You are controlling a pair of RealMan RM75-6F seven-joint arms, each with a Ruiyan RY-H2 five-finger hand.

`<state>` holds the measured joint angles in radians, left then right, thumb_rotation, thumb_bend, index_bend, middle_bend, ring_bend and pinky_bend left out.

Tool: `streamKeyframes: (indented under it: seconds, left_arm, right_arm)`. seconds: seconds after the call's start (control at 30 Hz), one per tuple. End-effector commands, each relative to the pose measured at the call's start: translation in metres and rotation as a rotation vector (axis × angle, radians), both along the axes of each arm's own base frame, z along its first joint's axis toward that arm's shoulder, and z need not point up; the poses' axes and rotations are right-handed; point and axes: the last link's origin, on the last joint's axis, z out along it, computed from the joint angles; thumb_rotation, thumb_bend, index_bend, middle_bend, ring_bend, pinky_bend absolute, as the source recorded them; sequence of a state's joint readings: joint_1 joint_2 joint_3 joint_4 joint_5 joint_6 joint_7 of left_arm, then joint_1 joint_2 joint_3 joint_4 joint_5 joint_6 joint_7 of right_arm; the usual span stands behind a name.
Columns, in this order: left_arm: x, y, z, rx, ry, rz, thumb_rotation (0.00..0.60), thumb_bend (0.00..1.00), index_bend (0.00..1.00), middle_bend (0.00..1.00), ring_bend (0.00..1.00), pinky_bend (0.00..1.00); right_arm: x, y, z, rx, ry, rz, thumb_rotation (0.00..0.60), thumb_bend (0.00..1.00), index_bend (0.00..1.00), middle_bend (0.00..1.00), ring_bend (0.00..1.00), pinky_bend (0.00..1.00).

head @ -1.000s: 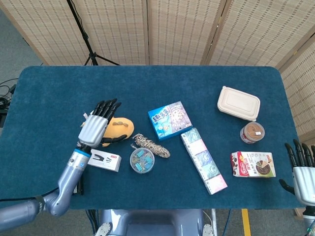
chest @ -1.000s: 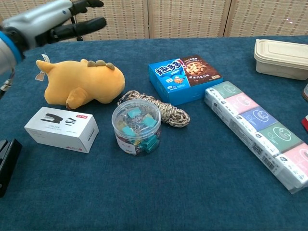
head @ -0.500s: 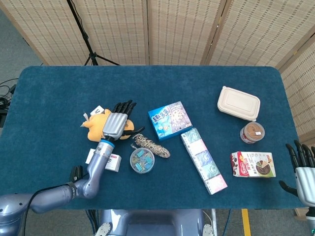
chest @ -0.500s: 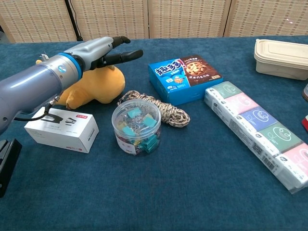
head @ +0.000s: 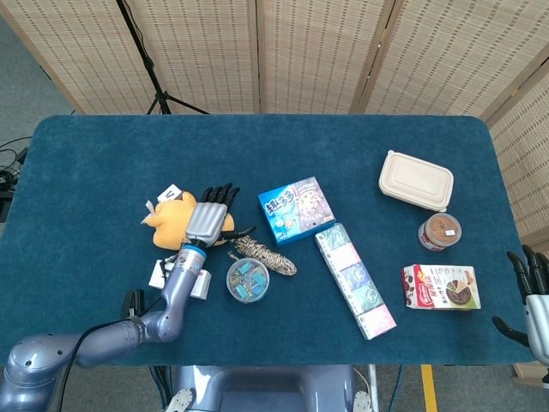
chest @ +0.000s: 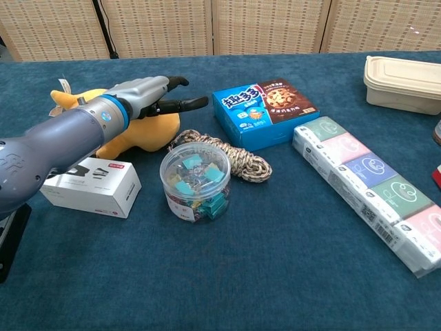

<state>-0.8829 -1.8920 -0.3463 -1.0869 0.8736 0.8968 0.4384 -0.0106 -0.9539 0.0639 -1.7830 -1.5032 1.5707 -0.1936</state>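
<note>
My left hand [head: 208,220] lies over the right part of a yellow plush toy [head: 171,221], fingers stretched out and apart, holding nothing. In the chest view the same left hand [chest: 145,93] rests low on the plush toy [chest: 141,131], with its fingertips past the toy's right end, pointing toward a blue cookie box [chest: 265,114]. My forearm crosses a white stapler box [chest: 89,186]. My right hand [head: 533,296] shows only at the lower right edge of the head view, off the table, fingers spread and empty.
A clear tub of binder clips [head: 247,279] and a rope coil [head: 262,254] sit just right of the left hand. Further right are the cookie box [head: 296,209], a long tissue pack [head: 354,279], a beige lidded container [head: 416,180], a small cup [head: 439,232] and a snack box [head: 442,286].
My left hand has moved right from the plush toy's left side and sunk onto its top. My right hand has barely moved.
</note>
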Motion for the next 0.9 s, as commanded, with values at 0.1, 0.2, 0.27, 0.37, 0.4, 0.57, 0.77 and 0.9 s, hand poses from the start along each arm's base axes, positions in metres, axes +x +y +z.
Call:
streamKeyframes:
  seconds: [0.1,0.2,0.27,0.37,0.4,0.57,0.77,0.9]
  left_arm:
    - [-0.017,0.001,0.009,0.011,0.022,0.017,0.000,0.00,0.00,0.00,0.00,0.00]
    - [-0.029,0.001,0.015,0.023,0.044,0.027,0.000,0.00,0.00,0.00,0.00,0.00]
    - [-0.034,0.002,0.019,0.024,0.045,0.037,0.000,0.00,0.00,0.00,0.00,0.00]
    - [-0.044,0.004,0.024,0.033,0.053,0.043,0.000,0.00,0.00,0.00,0.00,0.00]
    - [-0.048,0.005,0.027,0.039,0.057,0.043,0.000,0.00,0.00,0.00,0.00,0.00]
    - [-0.063,0.010,0.031,0.060,0.043,0.040,0.000,0.00,0.00,0.00,0.00,0.00]
    - [-0.080,0.014,0.036,0.084,0.022,0.033,0.000,0.00,0.00,0.00,0.00,0.00]
    - [-0.090,0.016,0.042,0.103,0.007,0.026,0.000,0.00,0.00,0.00,0.00,0.00]
  right_arm:
    - [0.001,0.000,-0.001,0.000,-0.002,0.005,0.600,0.00,0.00,0.00,0.00,0.00]
    - [0.002,0.000,-0.002,0.007,-0.003,0.007,0.600,0.00,0.00,0.00,0.00,0.00]
    - [0.002,0.000,-0.003,0.009,-0.001,0.009,0.600,0.00,0.00,0.00,0.00,0.00]
    - [0.003,0.000,-0.004,0.010,0.000,0.010,0.600,0.00,0.00,0.00,0.00,0.00]
    - [0.003,0.001,-0.004,0.010,0.001,0.010,0.600,0.00,0.00,0.00,0.00,0.00]
    - [0.004,0.002,-0.004,0.008,0.001,0.011,0.600,0.00,0.00,0.00,0.00,0.00]
    - [0.004,0.002,-0.004,0.011,0.001,0.011,0.600,0.00,0.00,0.00,0.00,0.00]
    - [0.004,0.002,-0.004,0.013,0.000,0.012,0.600,0.00,0.00,0.00,0.00,0.00]
